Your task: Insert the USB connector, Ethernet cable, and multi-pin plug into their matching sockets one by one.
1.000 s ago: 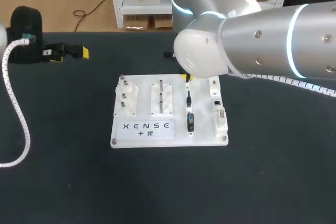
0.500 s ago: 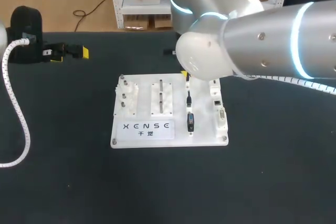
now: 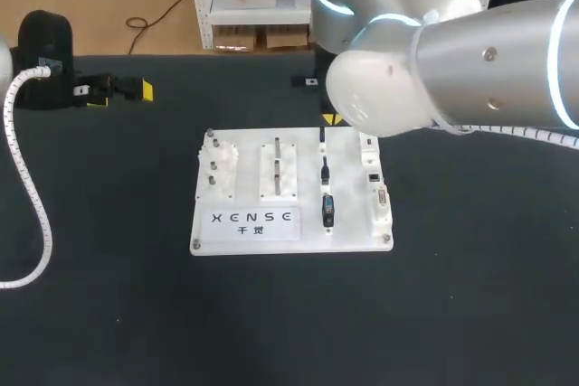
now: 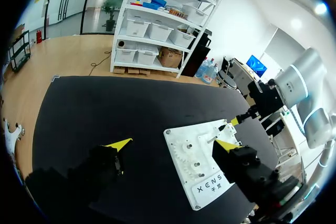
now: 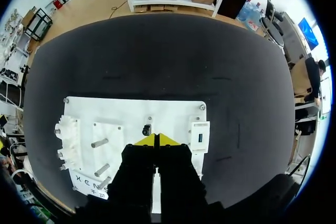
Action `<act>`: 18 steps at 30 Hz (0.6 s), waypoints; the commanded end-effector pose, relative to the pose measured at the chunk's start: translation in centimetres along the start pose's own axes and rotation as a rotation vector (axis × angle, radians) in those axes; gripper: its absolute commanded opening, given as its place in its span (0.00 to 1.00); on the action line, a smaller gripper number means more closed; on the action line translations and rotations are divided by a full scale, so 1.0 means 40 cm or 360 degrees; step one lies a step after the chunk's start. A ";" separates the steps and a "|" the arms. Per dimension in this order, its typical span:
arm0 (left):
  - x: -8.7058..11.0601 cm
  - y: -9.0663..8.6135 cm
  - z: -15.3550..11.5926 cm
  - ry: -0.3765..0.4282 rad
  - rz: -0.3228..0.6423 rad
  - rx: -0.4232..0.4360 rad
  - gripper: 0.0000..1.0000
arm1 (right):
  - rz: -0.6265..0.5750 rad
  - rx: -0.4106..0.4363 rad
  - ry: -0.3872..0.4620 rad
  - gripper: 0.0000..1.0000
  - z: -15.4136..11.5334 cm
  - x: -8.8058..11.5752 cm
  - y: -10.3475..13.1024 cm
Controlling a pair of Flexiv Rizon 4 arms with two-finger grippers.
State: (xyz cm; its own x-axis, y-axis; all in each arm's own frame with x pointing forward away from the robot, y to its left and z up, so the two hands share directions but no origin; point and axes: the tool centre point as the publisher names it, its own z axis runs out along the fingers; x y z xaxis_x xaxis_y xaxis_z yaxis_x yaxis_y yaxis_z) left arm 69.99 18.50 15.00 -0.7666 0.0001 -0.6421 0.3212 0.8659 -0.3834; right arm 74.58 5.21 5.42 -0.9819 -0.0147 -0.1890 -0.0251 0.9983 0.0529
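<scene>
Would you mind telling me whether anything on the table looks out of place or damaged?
Nothing stands out. The white plastic socket board lies flat and square on the black table, the three dark plugs sit in line on it, and the right end effector hangs shut near its far edge.

The board [image 3: 249,162] looks matt white plastic, the table [image 3: 109,296] dull black (cloth-like), the right arm [image 3: 470,70] glossy.

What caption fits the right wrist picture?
Right pincer, yellow tips together, hangs above the white connector board on the black table.
</scene>
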 end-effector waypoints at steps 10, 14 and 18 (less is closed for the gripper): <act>0.000 0.000 0.000 0.0000 0.0000 0.0000 1.00 | -0.0021 -0.0103 -0.0068 1.00 -0.020 -0.016 0.014; 0.000 0.000 0.000 0.0000 0.0000 0.0000 1.00 | -0.0008 -0.0092 -0.0032 1.00 0.006 -0.021 0.016; 0.000 0.000 0.000 0.0000 0.0000 0.0000 1.00 | -0.0014 -0.0054 0.0006 1.00 0.034 -0.018 0.021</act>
State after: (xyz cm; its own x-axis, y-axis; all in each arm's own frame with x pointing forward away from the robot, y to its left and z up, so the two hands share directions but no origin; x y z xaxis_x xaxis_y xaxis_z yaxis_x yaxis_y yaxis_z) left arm 70.00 18.50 15.00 -0.7666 0.0001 -0.6421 0.3212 0.8659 -0.3834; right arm 74.70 5.48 4.89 -0.9792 -0.0218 -0.2017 -0.0423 0.9943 0.0976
